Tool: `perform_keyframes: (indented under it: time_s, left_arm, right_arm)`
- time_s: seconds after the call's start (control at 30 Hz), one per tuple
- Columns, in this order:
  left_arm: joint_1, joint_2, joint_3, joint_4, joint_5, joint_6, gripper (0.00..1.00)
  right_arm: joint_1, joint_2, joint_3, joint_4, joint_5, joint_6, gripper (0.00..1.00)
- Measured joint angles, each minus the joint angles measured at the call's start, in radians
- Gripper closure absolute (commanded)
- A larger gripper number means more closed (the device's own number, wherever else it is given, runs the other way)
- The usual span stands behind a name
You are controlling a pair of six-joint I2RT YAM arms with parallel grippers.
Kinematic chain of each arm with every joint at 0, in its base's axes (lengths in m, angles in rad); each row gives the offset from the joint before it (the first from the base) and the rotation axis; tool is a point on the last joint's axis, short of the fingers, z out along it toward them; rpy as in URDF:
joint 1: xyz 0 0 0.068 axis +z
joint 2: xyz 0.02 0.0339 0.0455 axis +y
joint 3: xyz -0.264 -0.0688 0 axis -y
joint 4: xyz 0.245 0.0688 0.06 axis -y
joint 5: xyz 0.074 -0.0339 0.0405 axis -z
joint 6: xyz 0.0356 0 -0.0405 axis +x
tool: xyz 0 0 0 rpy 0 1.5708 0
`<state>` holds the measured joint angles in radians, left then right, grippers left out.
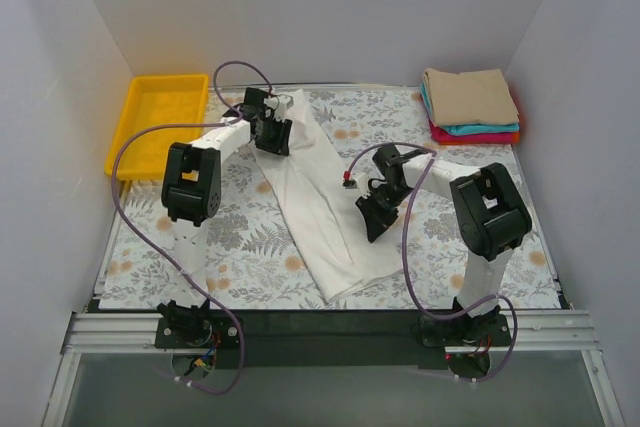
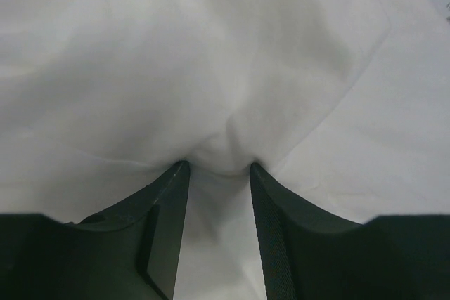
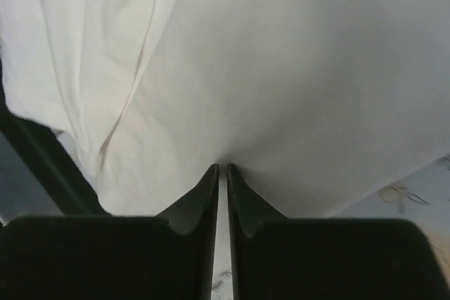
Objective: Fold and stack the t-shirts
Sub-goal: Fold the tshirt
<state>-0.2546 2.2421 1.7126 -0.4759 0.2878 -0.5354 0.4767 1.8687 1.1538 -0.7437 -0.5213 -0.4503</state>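
Note:
The white t-shirt [image 1: 312, 202] lies as a long strip running diagonally across the floral cover. My left gripper [image 1: 272, 135] is at its far left end. In the left wrist view white cloth [image 2: 211, 47] fills the frame, and the left gripper's jaws stand partly apart over a puckered bunch of it. My right gripper [image 1: 372, 215] is at the strip's right edge. In the right wrist view it [image 3: 222, 166] is nearly shut, pinching the shirt's edge [image 3: 295, 68]. Folded t-shirts [image 1: 470, 97] are stacked at the back right: tan on top, then teal, then red.
A yellow tray [image 1: 160, 122] sits at the back left corner, just off the floral table cover [image 1: 240, 247]. White walls close in the back and both sides. A dark strip [image 1: 320, 325] runs along the table's near edge by the arm bases.

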Motion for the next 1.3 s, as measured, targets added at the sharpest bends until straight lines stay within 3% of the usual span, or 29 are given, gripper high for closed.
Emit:
perform_keyframes:
  time_s: [0.13, 0.27, 0.43, 0.53, 0.63, 0.8, 0.97, 1.1, 1.3]
  left_arm:
    - [-0.036, 0.096, 0.15, -0.025, 0.02, 0.015, 0.61]
    - [-0.079, 0.216, 0.344, -0.04, 0.045, 0.014, 0.54]
    - [-0.087, 0.243, 0.396, -0.023, 0.118, -0.018, 0.43]
    - [-0.047, 0.121, 0.222, 0.038, 0.22, -0.033, 0.42]
    - [-0.004, -0.122, -0.02, 0.078, 0.317, -0.012, 0.41]
    - [0.018, -0.779, -0.451, 0.175, 0.449, 0.171, 0.4]
    - [-0.051, -1.298, -0.829, 0.133, 0.557, 0.474, 0.39]
    - [-0.171, -1.439, -1.083, -0.002, 0.535, 0.635, 0.41]
    - [-0.355, -1.438, -1.266, -0.083, 0.449, 0.723, 0.42]
  right_arm:
    - [0.075, 0.004, -0.044, 0.047, -0.111, 0.068, 0.82]
    - [0.133, 0.014, -0.033, 0.092, -0.14, 0.12, 0.78]
    - [0.121, -0.016, -0.002, 0.118, -0.098, 0.122, 0.54]
    - [0.095, -0.144, -0.007, 0.113, -0.039, 0.075, 0.46]
    - [0.098, -0.377, -0.021, 0.115, 0.028, 0.015, 0.46]
    - [0.261, -0.719, -0.119, 0.129, 0.153, -0.114, 0.5]
    - [0.39, -0.746, -0.306, 0.136, 0.262, -0.197, 0.52]
    - [0.497, -0.71, -0.436, 0.142, 0.35, -0.241, 0.52]
    - [0.616, -0.709, -0.462, 0.214, 0.393, -0.281, 0.52]
